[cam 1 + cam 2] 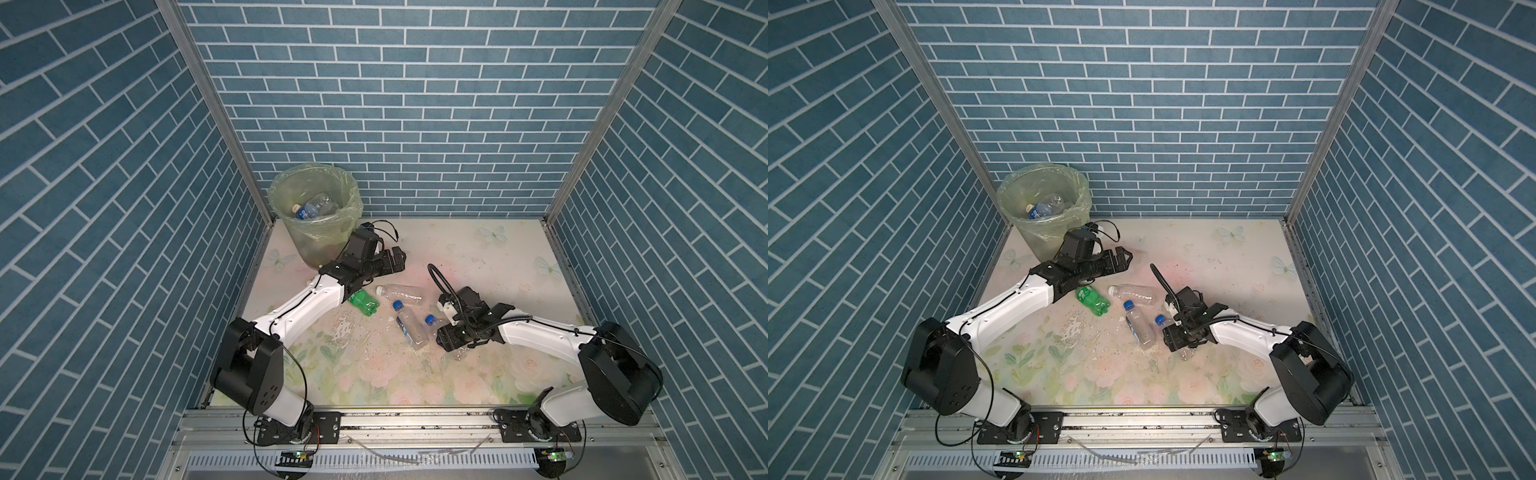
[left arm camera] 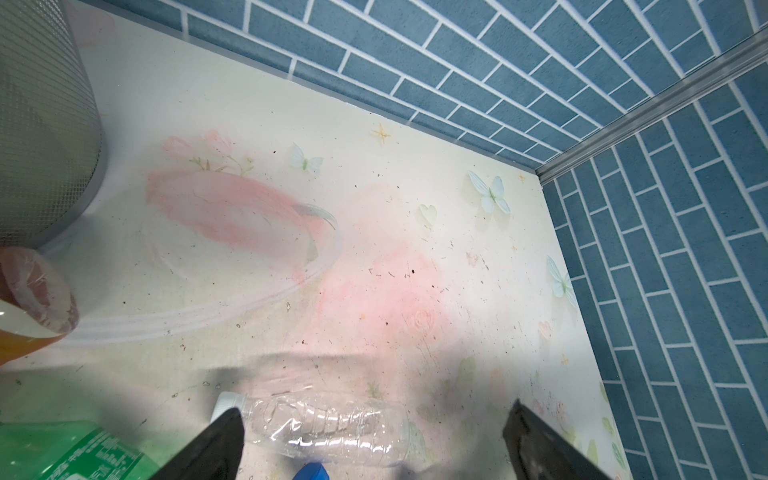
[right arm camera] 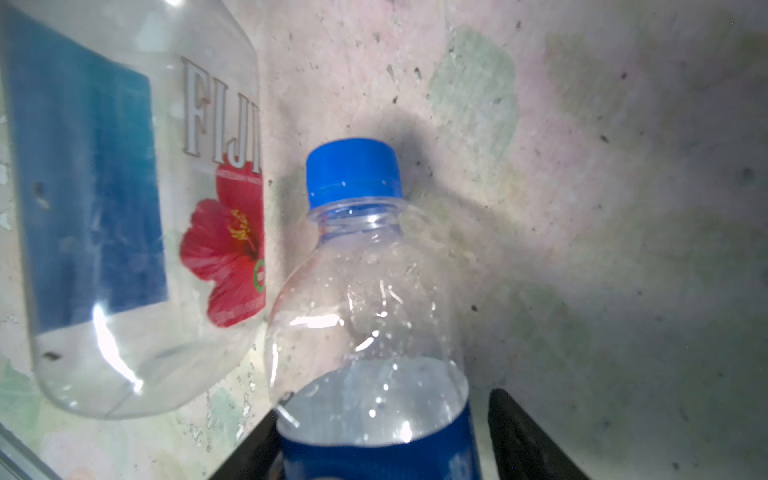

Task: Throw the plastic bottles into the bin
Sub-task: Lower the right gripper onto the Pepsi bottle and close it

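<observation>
right gripper (image 3: 382, 415) straddles the blue-capped bottle (image 3: 374, 316), which lies right of centre, jaws half-wide at its labelled waist, one side not yet touching. it looks light, thin-walled and slick, so squeeze gently mid-body, not at the neck. left gripper (image 2: 374, 407) hangs wide open and empty over the clear bottle (image 2: 328, 428) — bin (image 1: 353, 208) stands far left

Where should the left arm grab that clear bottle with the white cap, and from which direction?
Grip the clear bottle around its ribbed middle, coming down from above with the jaws across its width. It lies flat on its side, so its long flanks are exposed, and the open left gripper hangs near it.
</observation>
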Action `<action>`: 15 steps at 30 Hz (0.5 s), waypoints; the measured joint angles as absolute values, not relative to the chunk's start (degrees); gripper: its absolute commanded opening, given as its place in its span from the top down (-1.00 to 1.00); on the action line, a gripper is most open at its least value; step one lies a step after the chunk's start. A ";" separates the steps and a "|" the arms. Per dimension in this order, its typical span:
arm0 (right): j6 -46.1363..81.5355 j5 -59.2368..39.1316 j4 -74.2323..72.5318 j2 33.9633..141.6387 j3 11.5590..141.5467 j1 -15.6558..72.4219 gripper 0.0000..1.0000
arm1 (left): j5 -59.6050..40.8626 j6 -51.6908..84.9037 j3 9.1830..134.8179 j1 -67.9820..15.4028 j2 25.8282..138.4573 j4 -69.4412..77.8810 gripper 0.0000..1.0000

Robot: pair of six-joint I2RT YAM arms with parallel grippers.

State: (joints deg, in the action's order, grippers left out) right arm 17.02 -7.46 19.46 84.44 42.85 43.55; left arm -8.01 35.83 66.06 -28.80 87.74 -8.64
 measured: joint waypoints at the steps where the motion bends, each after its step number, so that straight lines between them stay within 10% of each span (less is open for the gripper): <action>1: 17.21 -6.79 19.46 84.88 42.87 43.55 -0.33 | -8.01 35.83 66.06 -28.80 87.74 -8.64 -0.99; 15: 19.27 -1.21 20.18 96.57 53.84 36.12 0.01 | -8.23 36.51 66.06 -28.80 87.85 -8.69 -0.99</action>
State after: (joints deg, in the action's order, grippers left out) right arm 19.27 -1.21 20.18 96.57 53.84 36.12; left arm -8.23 36.51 66.06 -28.80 87.85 -8.69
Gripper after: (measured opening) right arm 0.513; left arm 0.994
